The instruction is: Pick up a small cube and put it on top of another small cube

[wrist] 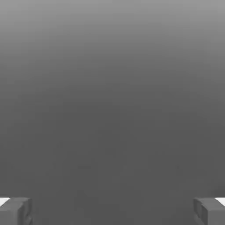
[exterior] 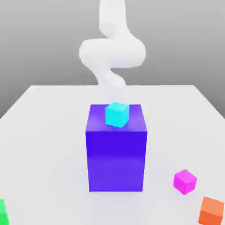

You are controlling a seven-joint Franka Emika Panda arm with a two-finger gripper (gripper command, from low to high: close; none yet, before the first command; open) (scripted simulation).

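While hand (wrist: 112,212) gapes wide, empty, cyan cube (exterior: 117,114) sits atop big blue block (exterior: 116,158); pink cube (exterior: 184,181) on table (exterior: 44,132).

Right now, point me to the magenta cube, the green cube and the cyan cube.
magenta cube (exterior: 185,181), exterior view, on its front face.
green cube (exterior: 2,212), exterior view, on the part visible at the picture's edge.
cyan cube (exterior: 117,114), exterior view, centre of its front face.
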